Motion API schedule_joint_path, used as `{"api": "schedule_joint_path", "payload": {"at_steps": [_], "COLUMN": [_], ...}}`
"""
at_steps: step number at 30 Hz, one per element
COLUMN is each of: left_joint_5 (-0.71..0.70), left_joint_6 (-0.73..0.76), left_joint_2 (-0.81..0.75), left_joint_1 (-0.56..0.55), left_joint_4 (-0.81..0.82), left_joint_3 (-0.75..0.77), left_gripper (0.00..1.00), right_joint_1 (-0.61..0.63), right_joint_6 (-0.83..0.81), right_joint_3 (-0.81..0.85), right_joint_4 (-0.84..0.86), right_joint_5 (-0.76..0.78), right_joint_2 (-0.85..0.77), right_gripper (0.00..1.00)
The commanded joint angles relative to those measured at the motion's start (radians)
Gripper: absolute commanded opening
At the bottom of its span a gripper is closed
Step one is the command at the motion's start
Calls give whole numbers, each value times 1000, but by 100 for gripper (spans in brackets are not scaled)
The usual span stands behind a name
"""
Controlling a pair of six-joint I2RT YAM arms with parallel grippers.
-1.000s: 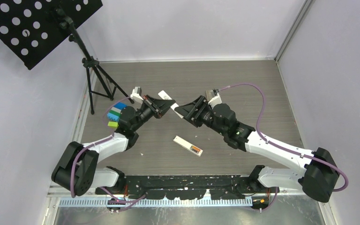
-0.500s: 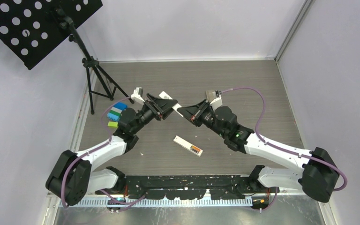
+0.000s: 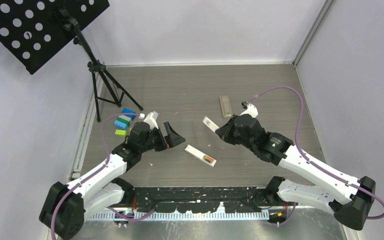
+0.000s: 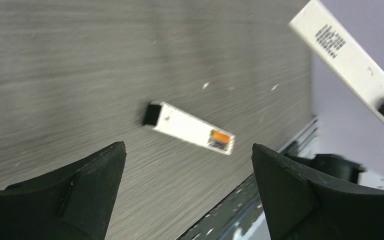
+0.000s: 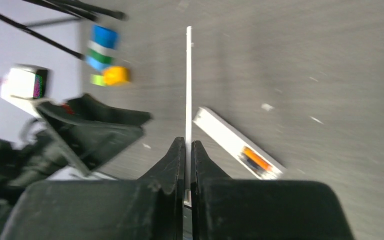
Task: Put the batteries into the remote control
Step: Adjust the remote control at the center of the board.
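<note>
A white remote control (image 3: pixel 198 154) lies open side up on the table between the arms, with an orange battery (image 3: pixel 209 160) in its end bay. The left wrist view shows the remote (image 4: pixel 185 126) and the orange battery (image 4: pixel 221 136) below my left gripper (image 4: pixel 187 147), which is open and empty. My left gripper (image 3: pixel 175 136) hovers just left of the remote. My right gripper (image 3: pixel 219 131) is shut on a thin white cover plate (image 3: pixel 209 123), held above the table. Edge-on, the plate (image 5: pixel 188 80) sticks out of the shut right gripper (image 5: pixel 188 143), beside the remote (image 5: pixel 230 136).
A grey remote (image 3: pixel 225 106) lies behind the right arm. Coloured toy blocks (image 3: pixel 124 121) sit by the left wall. A black tripod stand (image 3: pixel 100 75) with a perforated panel occupies the back left corner. Walls enclose the table on three sides.
The cover plate passed from the left gripper to the right. The left gripper opened and drew back toward its base. The right gripper shut on the plate and carried it right.
</note>
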Motion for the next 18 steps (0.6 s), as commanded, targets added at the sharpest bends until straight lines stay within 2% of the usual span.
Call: {"api": "schedule_joint_path", "payload": {"at_steps": [1,4,8,15,16,18], "left_joint_5": [-22,-40,-42,-22,-15,0], "left_joint_6": [125,135,136,143,141,140], "left_joint_2": [5,46,131,291,314,344], "left_joint_1": [-1,0,1,1,1,1], "left_joint_4": [-98,-78,-23,62,80,100], "left_joint_3": [-13,-14,-5,48,51,61], "left_gripper": [100,100,97,86,84,80], "right_joint_1": [-17,-17,-17,-17,-16,-16], "right_joint_6": [-94,-103,-111,-119,-119,-116], "right_joint_3": [52,99,117,136,134,128], "right_joint_4": [-393,-552,-674,-774,-772,-758], "right_joint_5": [-19,-45,-65,-159,-190,-233], "right_joint_2": [-7,5,-10,32,41,59], "right_gripper": [0,0,0,0,4,0]}}
